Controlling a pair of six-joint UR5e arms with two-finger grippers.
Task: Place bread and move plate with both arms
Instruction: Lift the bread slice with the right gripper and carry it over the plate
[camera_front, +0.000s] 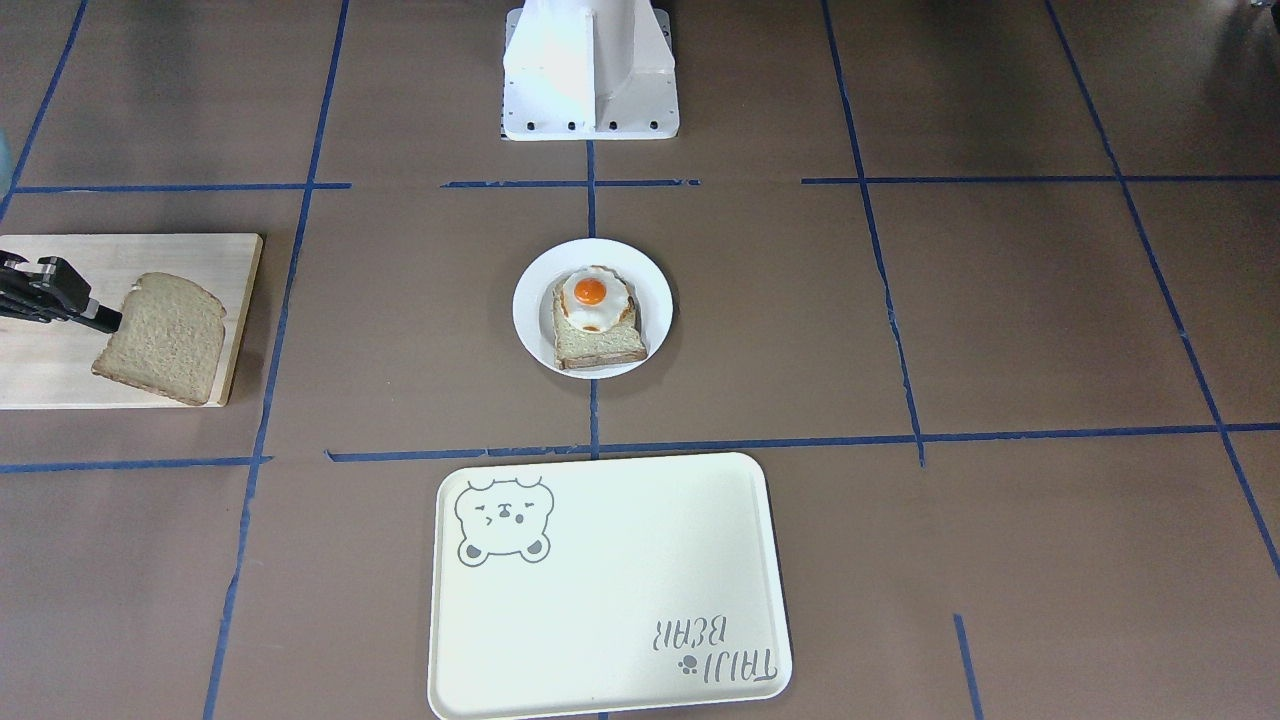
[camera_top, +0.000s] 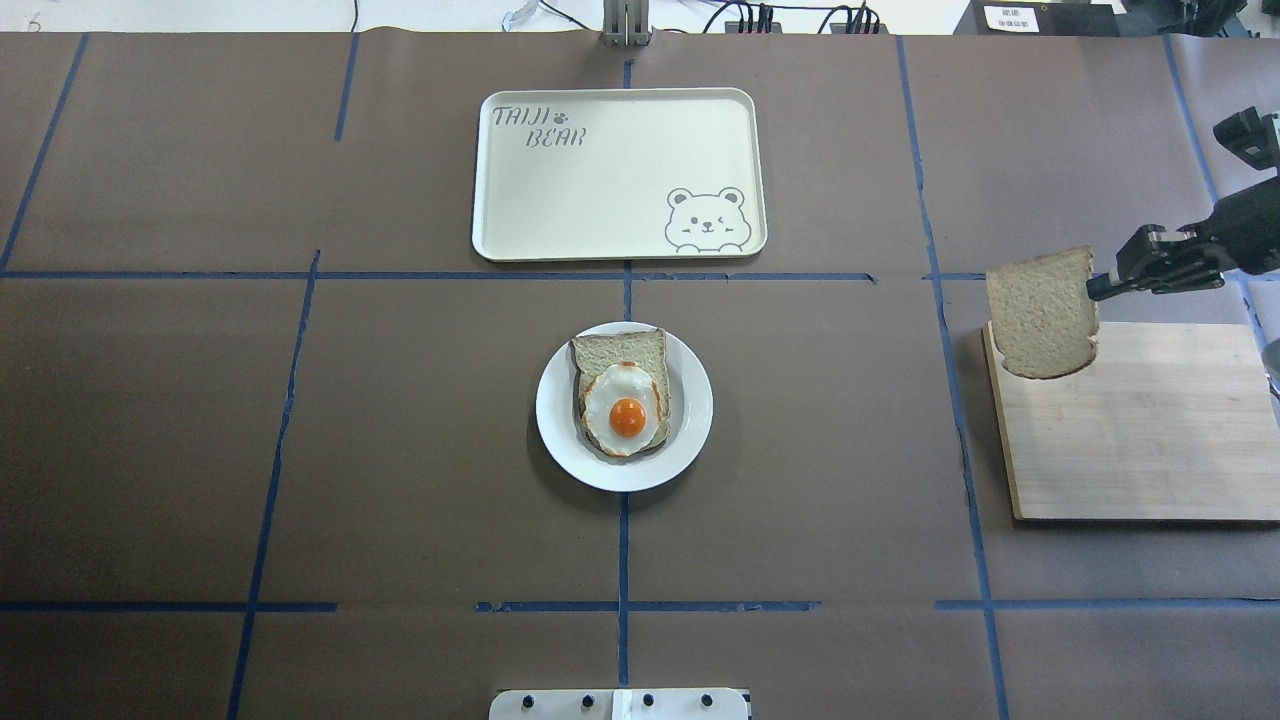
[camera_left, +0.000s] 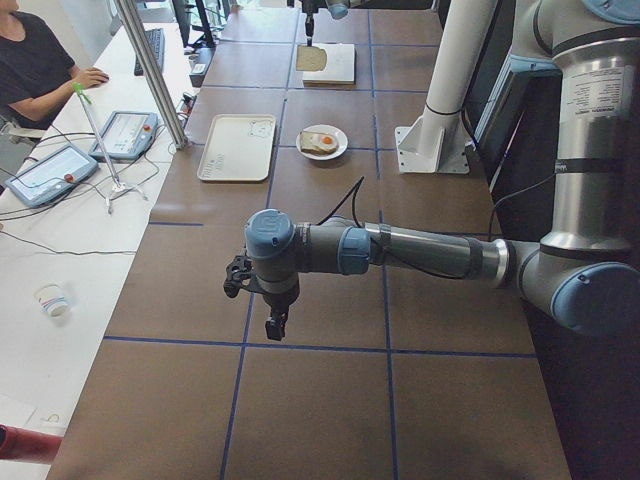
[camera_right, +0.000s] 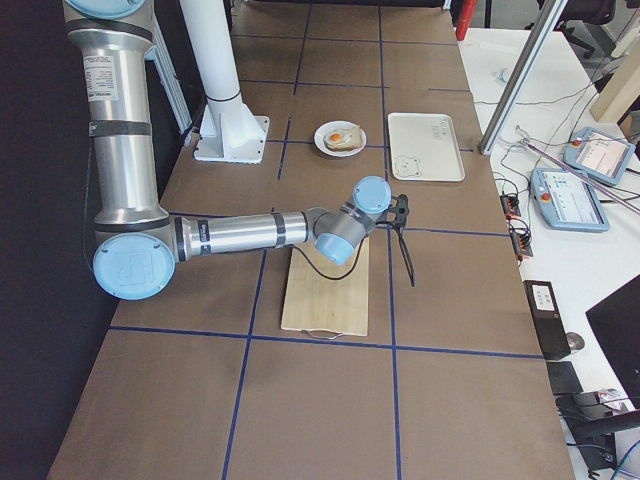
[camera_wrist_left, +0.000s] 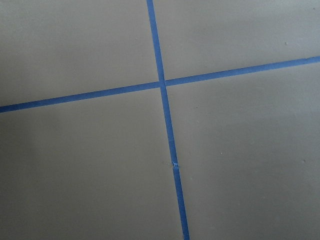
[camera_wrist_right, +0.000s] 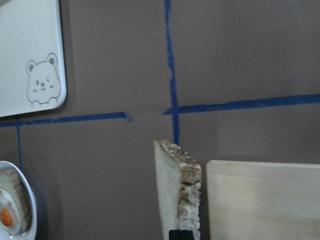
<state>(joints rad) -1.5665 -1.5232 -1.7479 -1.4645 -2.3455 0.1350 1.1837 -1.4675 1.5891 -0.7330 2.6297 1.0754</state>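
Note:
The plain bread (camera_top: 1042, 312) hangs on edge in my right gripper (camera_top: 1095, 290), which is shut on its crust, lifted over the left end of the wooden board (camera_top: 1140, 440). It also shows in the front view (camera_front: 165, 335) and the right wrist view (camera_wrist_right: 177, 190). The small white plate (camera_top: 560, 430) sits mid-table and carries a toast with a fried egg (camera_top: 622, 395). My left gripper (camera_left: 275, 325) shows only in the left side view, low over bare table far from the plate; I cannot tell if it is open.
The cream bear-print tray (camera_top: 600, 190) lies beyond the plate, away from the robot. The white pedestal base (camera_front: 590, 70) stands on the robot's side. Blue tape lines cross the brown table. An operator sits at a side desk.

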